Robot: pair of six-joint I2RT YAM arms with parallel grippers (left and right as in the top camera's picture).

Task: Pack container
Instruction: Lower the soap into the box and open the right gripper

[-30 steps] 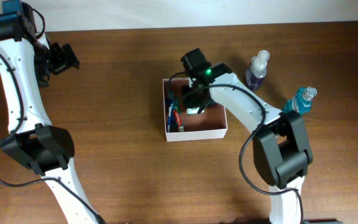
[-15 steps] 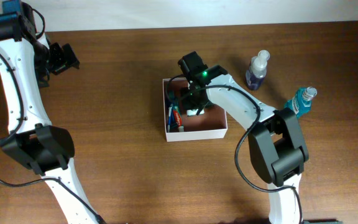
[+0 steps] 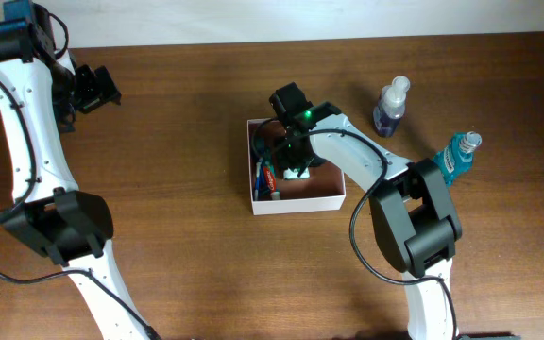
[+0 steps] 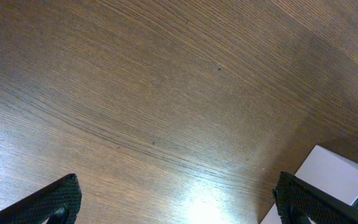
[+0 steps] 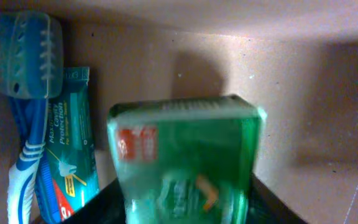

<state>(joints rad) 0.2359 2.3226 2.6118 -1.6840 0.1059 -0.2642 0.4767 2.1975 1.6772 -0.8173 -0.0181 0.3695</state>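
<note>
Overhead: container (image 3: 300,205) sits mid-table. R gripper (image 3: 294,162) is down inside it; L gripper (image 3: 93,88) is parked far left, clear of the work.
L wrist: jaws spread, nothing between.
R wrist: jaws opening, letting go of green box (image 5: 185,155) low over the container floor beside toothpaste (image 5: 73,168).

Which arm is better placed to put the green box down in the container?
Right. The right tool is releasing the green box inside the container; the left tool hangs open, far away.
</note>
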